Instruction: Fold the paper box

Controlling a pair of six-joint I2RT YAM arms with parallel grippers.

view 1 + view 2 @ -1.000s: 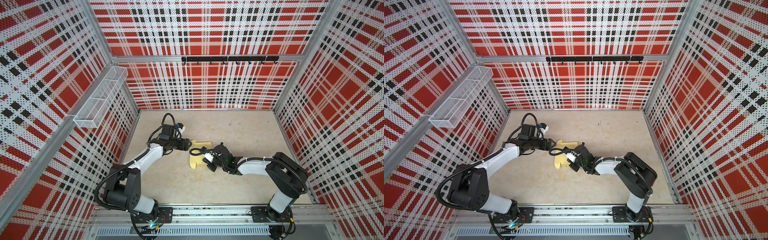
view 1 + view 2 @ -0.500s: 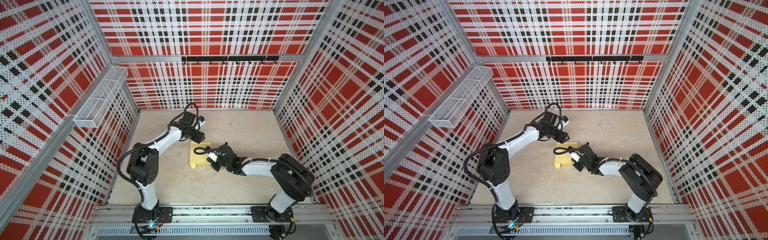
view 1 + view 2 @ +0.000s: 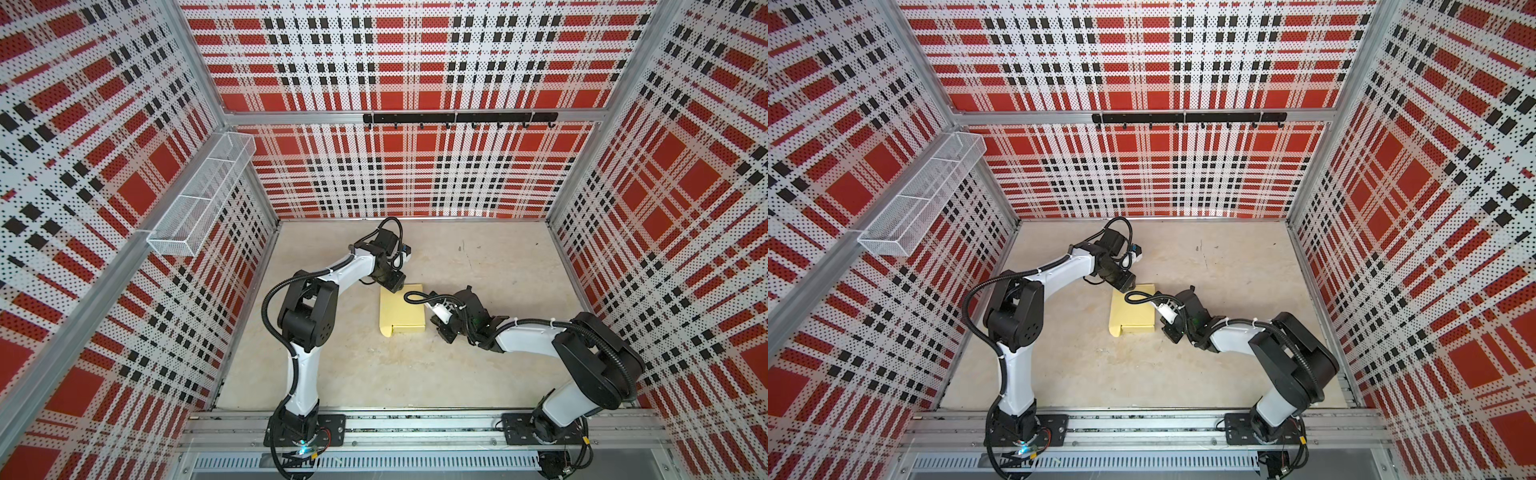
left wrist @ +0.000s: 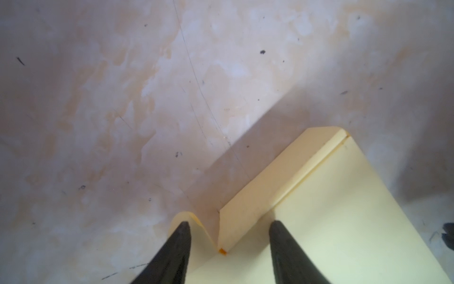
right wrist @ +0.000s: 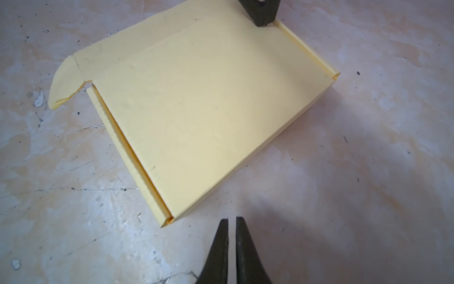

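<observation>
The paper box [image 3: 402, 309] [image 3: 1133, 311] lies folded into a flat pale yellow rectangle in the middle of the floor. A rounded flap [image 3: 385, 331] [image 5: 63, 83] sticks out at its near left corner. My left gripper [image 3: 397, 286] [image 3: 1128, 286] [image 4: 229, 223] is open at the box's far edge. One fingertip [image 4: 184, 225] rests by a small raised rounded tab and the other sits over the lid [image 4: 344, 209]. My right gripper [image 3: 436, 328] [image 3: 1169, 332] [image 5: 231, 218] is shut and empty, just off the near right corner of the box [image 5: 208, 110].
Red plaid perforated walls close in three sides. A white wire basket [image 3: 199, 195] hangs on the left wall and a black hook rail [image 3: 459, 118] on the back wall. An aluminium rail [image 3: 415, 424] carrying both arm bases runs along the front.
My left arm has swung from the box's left side round to its far edge, and its jaws have narrowed. The far flap that stuck out now lies folded in. The right gripper has drawn back slightly.
</observation>
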